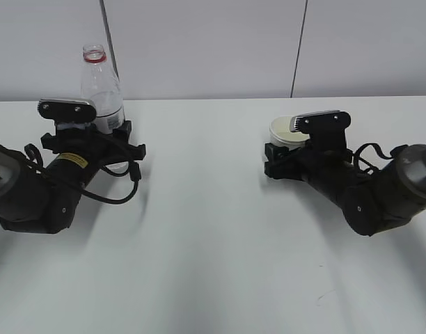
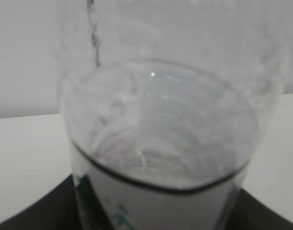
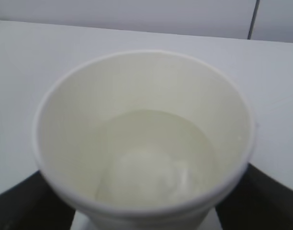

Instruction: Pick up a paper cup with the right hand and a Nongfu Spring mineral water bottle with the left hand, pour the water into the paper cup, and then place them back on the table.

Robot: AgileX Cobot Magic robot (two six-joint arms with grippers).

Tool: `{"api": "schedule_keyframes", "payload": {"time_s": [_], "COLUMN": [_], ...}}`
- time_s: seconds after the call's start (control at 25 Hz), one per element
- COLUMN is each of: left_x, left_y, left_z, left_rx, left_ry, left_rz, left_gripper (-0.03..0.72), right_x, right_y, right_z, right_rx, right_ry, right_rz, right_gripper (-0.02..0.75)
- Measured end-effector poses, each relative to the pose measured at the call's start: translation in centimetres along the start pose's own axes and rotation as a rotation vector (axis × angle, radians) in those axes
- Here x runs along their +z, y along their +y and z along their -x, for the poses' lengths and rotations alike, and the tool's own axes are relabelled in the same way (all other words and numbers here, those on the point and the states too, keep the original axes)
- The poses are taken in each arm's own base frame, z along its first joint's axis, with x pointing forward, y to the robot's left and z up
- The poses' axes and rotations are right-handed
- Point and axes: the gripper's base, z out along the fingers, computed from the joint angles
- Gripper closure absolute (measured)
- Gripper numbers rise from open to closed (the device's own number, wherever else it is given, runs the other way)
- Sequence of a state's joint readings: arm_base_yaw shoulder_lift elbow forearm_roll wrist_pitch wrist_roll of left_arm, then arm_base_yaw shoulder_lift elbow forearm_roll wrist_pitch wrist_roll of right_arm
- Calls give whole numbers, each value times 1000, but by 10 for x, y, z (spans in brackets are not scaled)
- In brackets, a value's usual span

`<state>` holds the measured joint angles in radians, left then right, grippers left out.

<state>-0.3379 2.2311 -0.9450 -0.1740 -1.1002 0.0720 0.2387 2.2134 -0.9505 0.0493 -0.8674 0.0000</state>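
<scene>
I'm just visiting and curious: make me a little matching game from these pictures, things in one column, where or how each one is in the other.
Things:
1. paper cup
2. Nongfu Spring mineral water bottle
3. left hand
4. table

Descriptions:
A. clear, capless, red ring at the neck
B. black arm with a small yellow label
C. white, with some liquid inside
D. plain white flat surface under everything

Pairs: 1-C, 2-A, 3-B, 4-D

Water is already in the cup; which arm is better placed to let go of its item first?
Probably either; slightly the right. Its gripper holds the paper cup upright, low at the table. The left gripper holds the taller bottle, also upright.
</scene>
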Motion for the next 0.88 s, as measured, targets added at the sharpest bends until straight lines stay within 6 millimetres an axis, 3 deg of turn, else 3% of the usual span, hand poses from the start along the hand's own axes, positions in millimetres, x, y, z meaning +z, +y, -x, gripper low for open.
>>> {"api": "schedule_keyframes", "payload": {"time_s": [0.88], "left_x": [0], "left_y": [0], "left_z": [0], "left_rx": [-4], "left_ry": [1], "left_rz": [5], "left_gripper": [293], "right_x": [-6], "right_y": [4], "right_z": [2], "right_rx": [-19], "right_ry": [13], "right_rz": [43], "right_gripper": [125]}}
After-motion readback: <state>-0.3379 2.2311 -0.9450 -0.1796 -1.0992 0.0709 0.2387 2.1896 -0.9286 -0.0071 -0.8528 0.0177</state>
